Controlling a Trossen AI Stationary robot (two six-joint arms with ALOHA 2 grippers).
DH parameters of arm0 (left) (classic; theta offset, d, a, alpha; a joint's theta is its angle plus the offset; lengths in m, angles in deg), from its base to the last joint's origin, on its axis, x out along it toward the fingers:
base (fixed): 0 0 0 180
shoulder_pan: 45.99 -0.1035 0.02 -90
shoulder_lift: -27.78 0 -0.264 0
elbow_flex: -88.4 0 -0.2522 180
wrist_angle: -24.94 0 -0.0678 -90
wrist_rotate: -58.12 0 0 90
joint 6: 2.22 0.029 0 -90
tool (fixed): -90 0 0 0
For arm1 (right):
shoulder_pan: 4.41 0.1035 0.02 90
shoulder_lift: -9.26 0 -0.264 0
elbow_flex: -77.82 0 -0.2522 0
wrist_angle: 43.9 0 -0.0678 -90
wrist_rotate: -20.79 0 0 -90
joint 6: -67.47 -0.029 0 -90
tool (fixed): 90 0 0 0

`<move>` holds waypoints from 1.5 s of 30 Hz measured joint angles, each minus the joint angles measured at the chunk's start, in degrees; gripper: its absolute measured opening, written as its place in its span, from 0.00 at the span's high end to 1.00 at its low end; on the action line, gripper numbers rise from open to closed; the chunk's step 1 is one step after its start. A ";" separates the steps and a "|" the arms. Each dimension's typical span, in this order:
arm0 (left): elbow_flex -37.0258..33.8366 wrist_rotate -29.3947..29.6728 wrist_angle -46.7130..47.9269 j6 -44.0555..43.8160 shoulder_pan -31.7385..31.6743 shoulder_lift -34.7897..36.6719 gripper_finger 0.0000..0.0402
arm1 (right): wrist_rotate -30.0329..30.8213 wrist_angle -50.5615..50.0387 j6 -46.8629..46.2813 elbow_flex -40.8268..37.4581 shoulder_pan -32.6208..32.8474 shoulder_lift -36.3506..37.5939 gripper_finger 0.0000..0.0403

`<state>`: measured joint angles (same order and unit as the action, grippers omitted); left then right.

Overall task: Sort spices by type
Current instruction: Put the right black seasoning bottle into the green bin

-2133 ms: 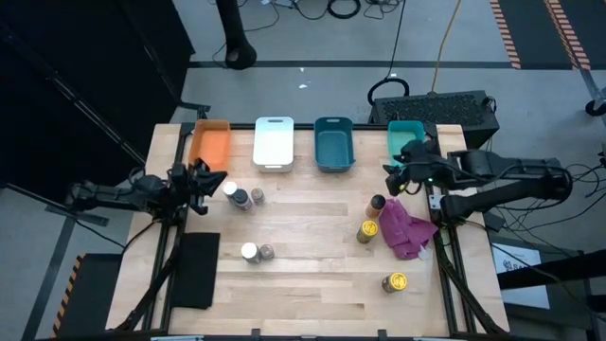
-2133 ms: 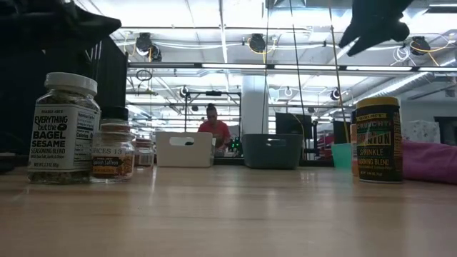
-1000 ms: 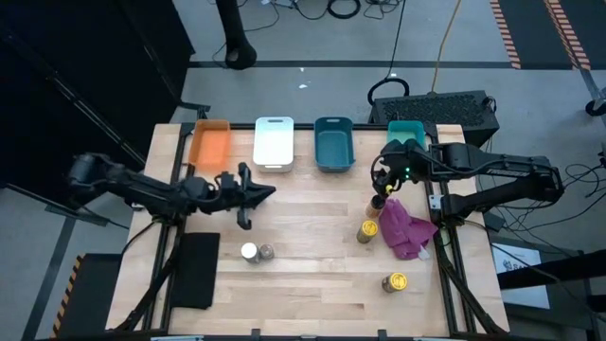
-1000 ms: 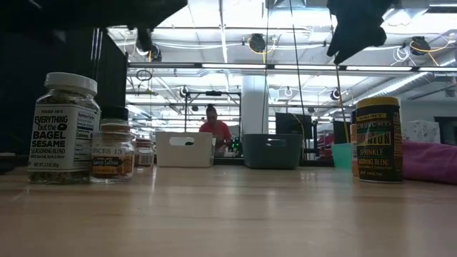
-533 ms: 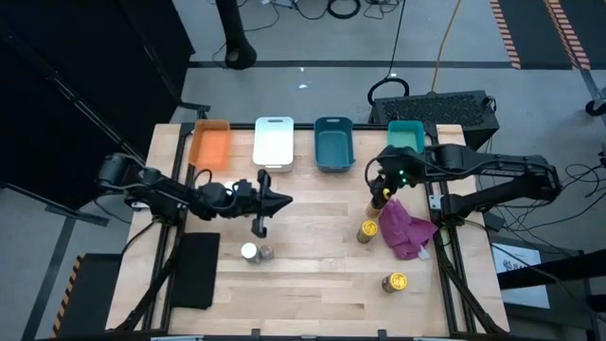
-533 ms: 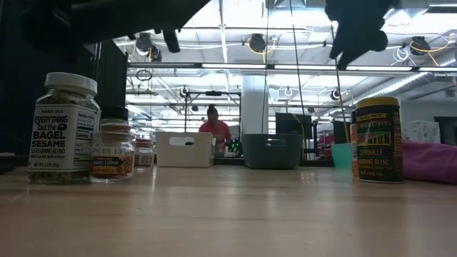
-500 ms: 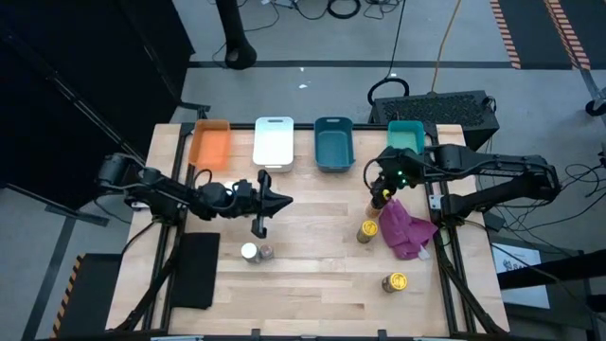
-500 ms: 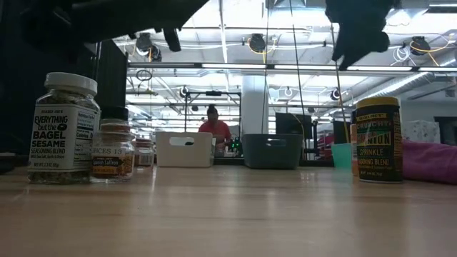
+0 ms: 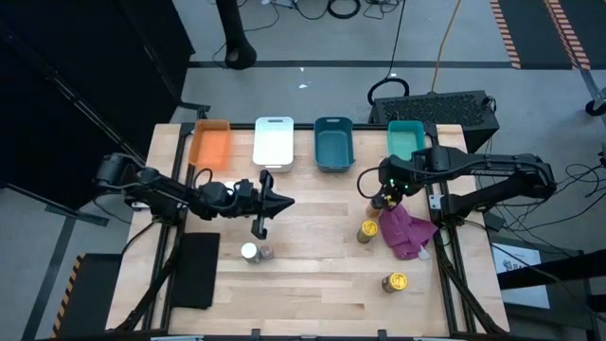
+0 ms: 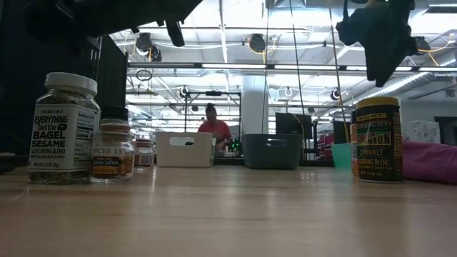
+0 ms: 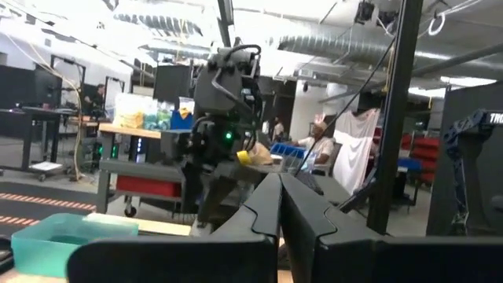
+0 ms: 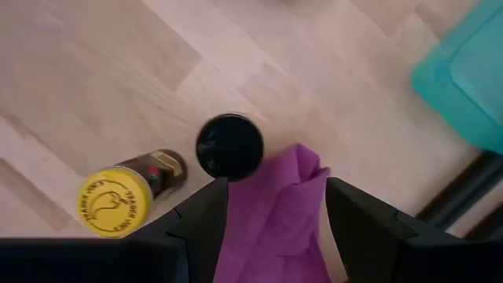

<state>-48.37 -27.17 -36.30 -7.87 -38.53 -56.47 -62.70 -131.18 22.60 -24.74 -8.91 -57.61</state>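
The spices are small jars on the wooden table. A white-lidded jar [image 9: 249, 252] and a brown one [image 9: 267, 252] stand near the middle. A dark-lidded jar [image 12: 229, 147] stands beside a yellow-lidded jar [image 12: 114, 202] and the magenta cloth [image 12: 283, 212]. Another yellow-lidded jar [image 9: 394, 281] stands nearer the front. My right gripper [image 9: 383, 196] hangs open above the dark-lidded jar, pointing down, clear of it. My left gripper [image 9: 288, 201] is shut and empty, reaching level over the table's middle.
Orange [image 9: 210, 144], white [image 9: 274, 142], blue [image 9: 333, 144] and teal [image 9: 405, 139] bins line the far edge. A black mat [image 9: 194, 270] lies at the front left. In the low view a bagel-sesame jar [image 10: 64, 128] stands at left, with a person far behind the table.
My left gripper has reached from the table's left side toward its middle, staying shut and about level. My right gripper has tipped over from slanting to pointing almost straight down and has sunk a little over the dark-lidded jar. No jar has moved.
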 joint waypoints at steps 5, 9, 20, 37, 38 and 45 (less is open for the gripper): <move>-0.02 0.02 2.09 0.03 -0.77 1.39 0.97 | -0.86 1.39 -0.14 0.00 -0.04 -0.02 0.51; -0.02 0.06 3.94 0.21 -1.03 2.65 0.97 | -0.71 2.20 -0.93 0.00 -0.04 -0.02 0.47; -0.02 0.25 5.70 0.56 -1.87 3.67 0.97 | -0.89 3.27 -3.88 0.00 0.33 -4.26 0.21; -0.07 0.24 7.12 0.42 -2.66 3.67 0.97 | -3.55 4.90 -2.29 -0.02 -0.43 -9.64 0.15; -0.07 0.24 7.14 0.42 -2.66 3.67 0.97 | -3.65 5.19 -2.30 -0.02 -0.43 -9.64 0.15; -0.07 0.24 7.13 0.38 -2.62 3.67 0.97 | -3.46 7.09 -3.05 -0.52 -0.43 -9.66 0.15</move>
<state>-48.43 -26.93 -29.17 -7.50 -41.14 -52.80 -66.17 -124.09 19.55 -25.26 -9.34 -67.27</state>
